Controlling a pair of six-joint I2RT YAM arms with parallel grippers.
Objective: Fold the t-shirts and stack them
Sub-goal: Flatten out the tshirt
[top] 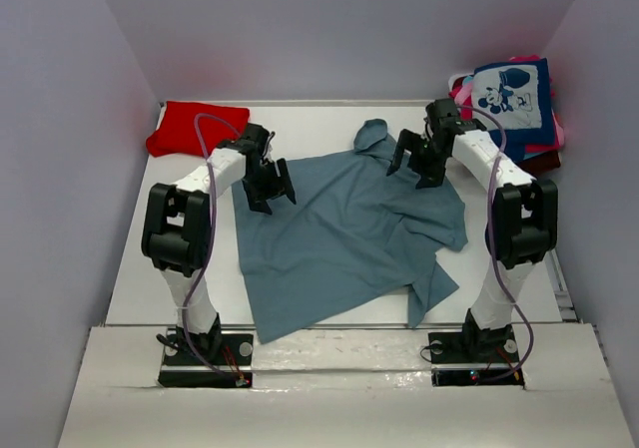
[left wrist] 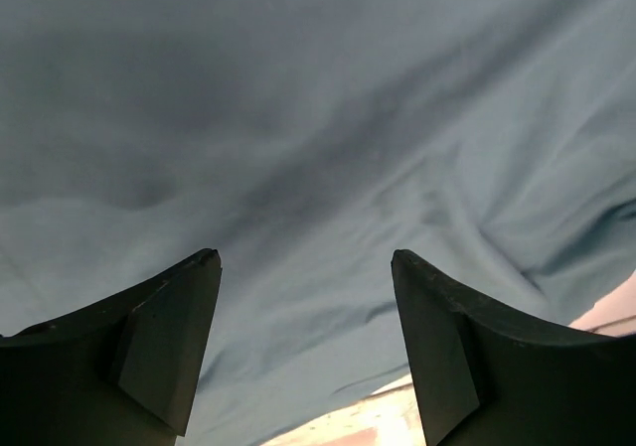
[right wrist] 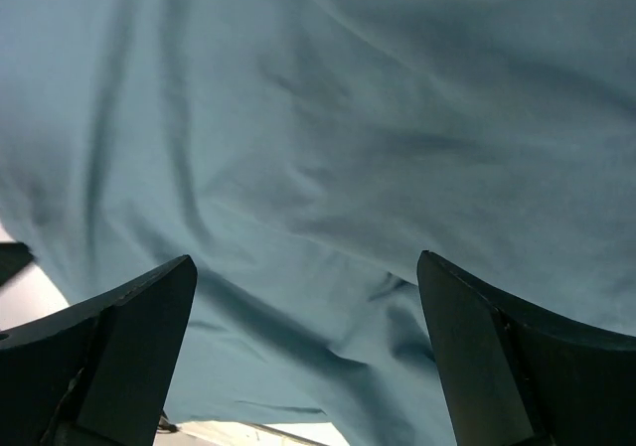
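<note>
A dusty grey-blue t-shirt point(top: 344, 233) lies spread and creased across the middle of the white table point(top: 140, 268). It fills the left wrist view point(left wrist: 318, 118) and the right wrist view point(right wrist: 328, 118). My left gripper point(top: 270, 187) is open and empty over the shirt's upper left edge. My right gripper point(top: 417, 159) is open and empty over the shirt's upper right part, near a sleeve. A folded red t-shirt point(top: 195, 127) lies at the back left. A navy t-shirt with a cartoon-mouse print point(top: 511, 99) tops a pile at the back right.
Pink and maroon cloth point(top: 557, 134) shows under the navy shirt in the back right pile. Lilac walls point(top: 60, 169) close in the table on the left, the back and the right. The table's near edge point(top: 329, 325) runs just before the arm bases.
</note>
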